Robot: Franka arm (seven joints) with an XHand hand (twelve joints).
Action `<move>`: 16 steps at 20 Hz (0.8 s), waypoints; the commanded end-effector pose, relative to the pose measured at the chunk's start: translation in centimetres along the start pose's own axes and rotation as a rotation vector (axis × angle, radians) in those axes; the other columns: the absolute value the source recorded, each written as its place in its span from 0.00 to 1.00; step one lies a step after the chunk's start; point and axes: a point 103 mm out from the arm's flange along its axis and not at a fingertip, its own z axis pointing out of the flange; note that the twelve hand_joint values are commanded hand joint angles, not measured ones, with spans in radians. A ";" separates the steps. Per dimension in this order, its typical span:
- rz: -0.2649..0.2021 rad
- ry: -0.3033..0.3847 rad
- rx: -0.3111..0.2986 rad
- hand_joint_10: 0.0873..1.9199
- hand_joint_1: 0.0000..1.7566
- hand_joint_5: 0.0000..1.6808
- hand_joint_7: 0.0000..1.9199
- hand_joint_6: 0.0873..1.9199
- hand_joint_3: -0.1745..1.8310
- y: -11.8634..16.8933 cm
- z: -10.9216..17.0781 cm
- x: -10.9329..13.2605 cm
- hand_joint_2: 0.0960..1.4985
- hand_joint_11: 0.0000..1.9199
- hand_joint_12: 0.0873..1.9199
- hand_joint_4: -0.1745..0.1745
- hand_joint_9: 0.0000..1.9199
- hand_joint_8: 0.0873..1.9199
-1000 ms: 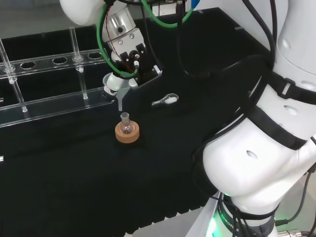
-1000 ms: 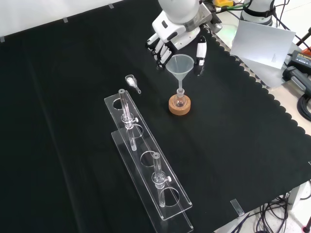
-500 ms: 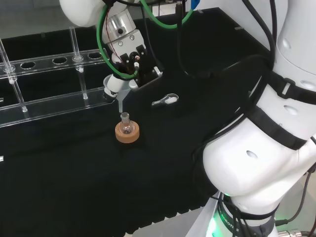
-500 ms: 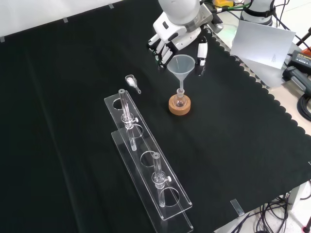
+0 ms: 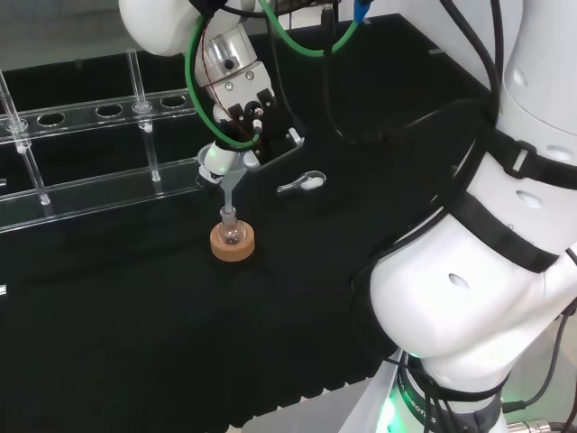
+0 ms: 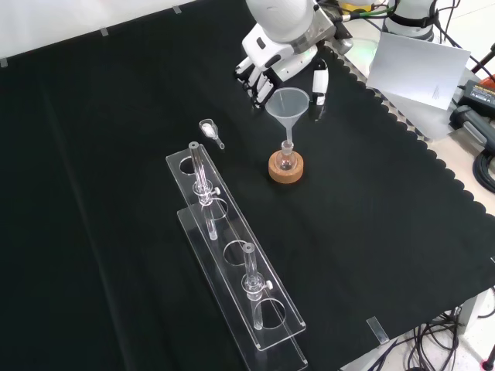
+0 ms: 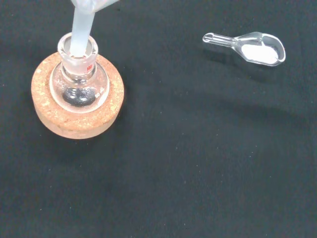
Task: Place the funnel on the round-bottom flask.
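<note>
My hand (image 6: 280, 54) is holding the funnel (image 6: 287, 108), fingers on either side of its rim. The funnel is standing upright with its stem reaching down into the neck of the round-bottom flask (image 7: 79, 79), which is sitting in its cork ring (image 6: 285, 167) near the middle of the black cloth (image 6: 116, 116). In the front view, a small clear scoop (image 6: 209, 131) holding white powder is lying to the left of the flask, and a clear tube rack (image 6: 232, 255) is standing nearer the camera.
</note>
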 end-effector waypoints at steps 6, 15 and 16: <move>-0.004 0.014 -0.001 0.22 0.35 0.40 0.54 0.14 0.12 1.1 0.0 0.0 0.51 0.00 0.78 0.46 0.33 0.22; -0.019 0.012 0.024 0.22 0.35 0.40 0.54 0.15 0.12 1.7 1.1 0.6 0.51 0.00 0.78 0.46 0.33 0.22; -0.018 0.012 0.028 0.22 0.35 0.40 0.54 0.15 0.12 1.8 1.4 0.7 0.51 0.00 0.78 0.46 0.33 0.22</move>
